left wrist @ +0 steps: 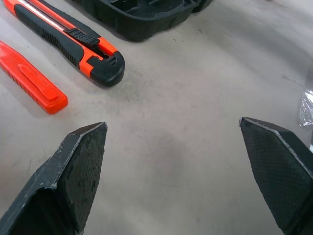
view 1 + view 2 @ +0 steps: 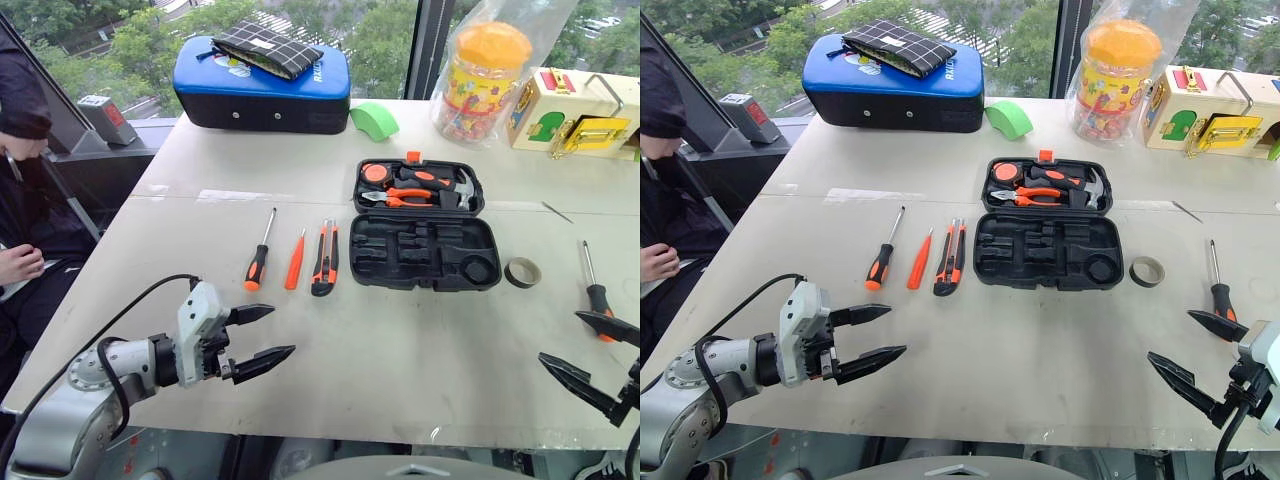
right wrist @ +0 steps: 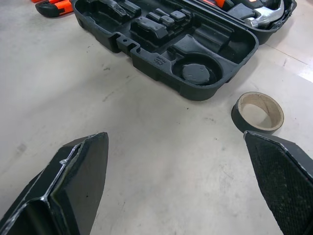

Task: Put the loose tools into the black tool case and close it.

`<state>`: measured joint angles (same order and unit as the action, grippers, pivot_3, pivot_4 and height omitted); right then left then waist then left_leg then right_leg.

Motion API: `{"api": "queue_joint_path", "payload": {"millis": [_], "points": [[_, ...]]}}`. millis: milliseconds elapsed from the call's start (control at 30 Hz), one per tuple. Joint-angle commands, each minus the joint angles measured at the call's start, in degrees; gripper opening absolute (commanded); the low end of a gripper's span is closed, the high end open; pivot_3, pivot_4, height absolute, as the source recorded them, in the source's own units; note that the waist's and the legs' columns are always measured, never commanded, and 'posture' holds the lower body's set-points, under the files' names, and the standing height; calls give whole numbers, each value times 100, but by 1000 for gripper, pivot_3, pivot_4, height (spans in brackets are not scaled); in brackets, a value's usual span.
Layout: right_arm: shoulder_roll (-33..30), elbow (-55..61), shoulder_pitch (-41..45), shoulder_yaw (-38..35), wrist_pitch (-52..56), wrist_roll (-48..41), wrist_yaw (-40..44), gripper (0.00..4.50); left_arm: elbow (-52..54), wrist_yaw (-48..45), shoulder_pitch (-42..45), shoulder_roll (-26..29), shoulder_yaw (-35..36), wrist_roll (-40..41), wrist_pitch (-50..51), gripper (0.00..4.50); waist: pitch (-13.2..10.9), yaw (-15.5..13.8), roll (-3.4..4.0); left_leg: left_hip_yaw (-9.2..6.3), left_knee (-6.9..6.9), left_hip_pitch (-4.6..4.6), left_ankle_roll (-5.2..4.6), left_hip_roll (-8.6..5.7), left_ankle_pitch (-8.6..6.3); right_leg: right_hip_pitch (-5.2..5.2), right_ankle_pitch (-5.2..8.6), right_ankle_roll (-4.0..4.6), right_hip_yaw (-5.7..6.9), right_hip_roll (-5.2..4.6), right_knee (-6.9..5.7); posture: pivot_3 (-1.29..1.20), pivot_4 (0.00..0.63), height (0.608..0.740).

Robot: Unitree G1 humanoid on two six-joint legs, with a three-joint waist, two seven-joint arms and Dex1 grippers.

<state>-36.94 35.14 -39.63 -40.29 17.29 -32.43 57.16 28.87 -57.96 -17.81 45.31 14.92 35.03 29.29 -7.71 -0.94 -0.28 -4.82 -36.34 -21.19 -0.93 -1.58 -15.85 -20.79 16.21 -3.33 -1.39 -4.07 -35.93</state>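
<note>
Flat black plastic clamshell tool case [image 2: 425,228] lies wide open at table centre, near half empty. At its 9 o'clock, side by side: orange-and-black utility knife [image 2: 324,257], thin all-orange screwdriver [image 2: 295,262], black-and-orange-handled screwdriver [image 2: 259,256]. Small dark tape roll [image 2: 522,272] just beside the case at 3 o'clock; second black-and-orange screwdriver [image 2: 595,287] further out at 3. Left gripper [image 2: 262,339] at 7 o'clock, fingers spread, holding nothing. Right gripper [image 2: 588,354] at 4 o'clock, spread, empty.
</note>
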Motion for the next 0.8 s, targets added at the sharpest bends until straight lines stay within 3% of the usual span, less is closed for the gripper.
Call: {"api": "queue_joint_path", "payload": {"millis": [33,133,300,433,567,800], "points": [[17,78,192,23,-55,-87,-145,4500,-59,195,245,-234,-18,69,-121,4401,0,0,1,0,0,0,0,0,0,0,0,0,0,0,0,0,150,740],[28,160,717,377,100,-276,-437,4500,-70,1138,757,-844,95,313,237,4401,1,1,3,1,-6,-1,0,-1,0,1,-1,0,-1,-2,1,0,150,740],[27,294,1179,673,180,-495,-633,4500,59,2228,1138,-1348,270,364,587,4401,5,3,0,-2,-7,-1,-1,-5,0,1,-17,-21,4,3,-1,0,150,740],[-90,581,1554,962,277,-808,-641,4500,48,3968,1737,-1746,322,-138,1354,4401,5,0,0,-10,-7,-3,-1,-7,1,1,-17,-22,14,5,-2,0,150,740],[-288,745,2009,1258,447,-946,-779,4500,-61,4869,2195,-1967,171,-544,1841,4401,4,10,-5,-13,-11,1,0,-14,1,5,-19,-25,16,9,-12,0,150,740],[-463,976,2326,1500,626,-1039,-962,4500,-449,5132,2574,-2023,-372,-1014,2161,4401,4,-1,-10,-16,-12,3,5,-18,5,6,-18,-26,24,35,-17,0,150,740]]}}
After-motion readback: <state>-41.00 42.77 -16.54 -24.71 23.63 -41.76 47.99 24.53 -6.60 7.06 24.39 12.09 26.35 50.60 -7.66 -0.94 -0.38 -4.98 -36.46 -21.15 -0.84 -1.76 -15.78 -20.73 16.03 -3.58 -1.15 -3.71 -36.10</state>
